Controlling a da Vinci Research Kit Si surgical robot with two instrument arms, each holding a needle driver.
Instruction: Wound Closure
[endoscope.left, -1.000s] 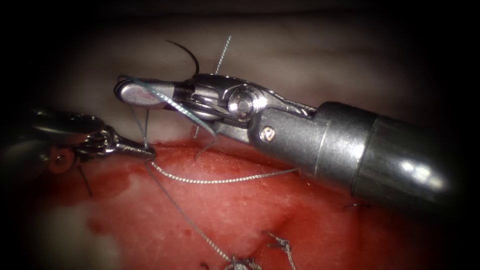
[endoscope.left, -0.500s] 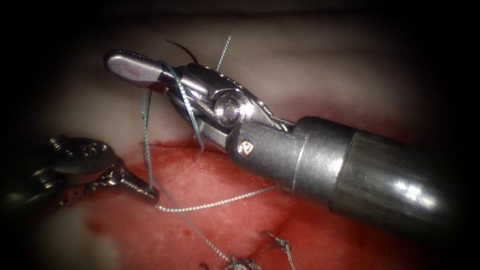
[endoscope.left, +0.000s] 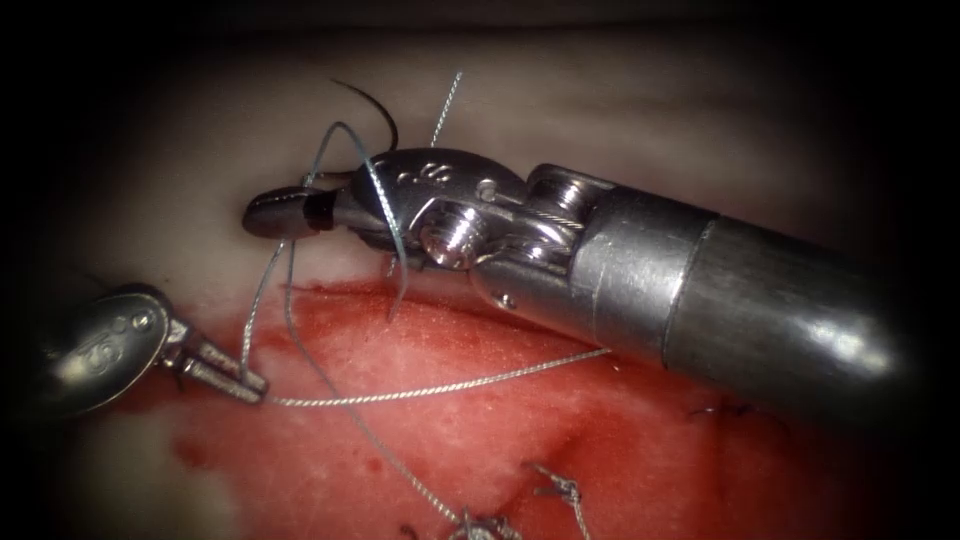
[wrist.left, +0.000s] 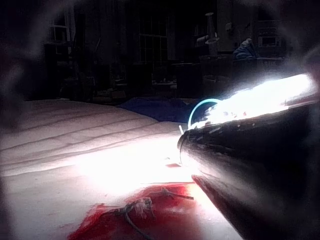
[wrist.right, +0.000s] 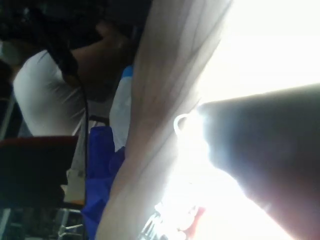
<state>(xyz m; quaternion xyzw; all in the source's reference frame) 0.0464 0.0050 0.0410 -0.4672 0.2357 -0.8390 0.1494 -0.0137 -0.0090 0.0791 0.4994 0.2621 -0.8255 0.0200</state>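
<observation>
Your left gripper (endoscope.left: 245, 386) is clamped on the thread (endoscope.left: 430, 383), near left on the tissue (endoscope.left: 520, 440). Your right gripper (endoscope.left: 285, 212) is closed, thread looped round it. The needle (endoscope.left: 378, 108) lies free beyond it.

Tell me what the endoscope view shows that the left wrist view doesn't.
Endoscope view: the left arm's silver claw shut on the thin grey-blue thread; thread looped over the right arm's steel tool, its hold unclear; the dark curved needle behind it, held by neither, embedded or not unclear. Left wrist view: a dim room beyond. Both: thread, pale pork tissue and red fluid.
</observation>
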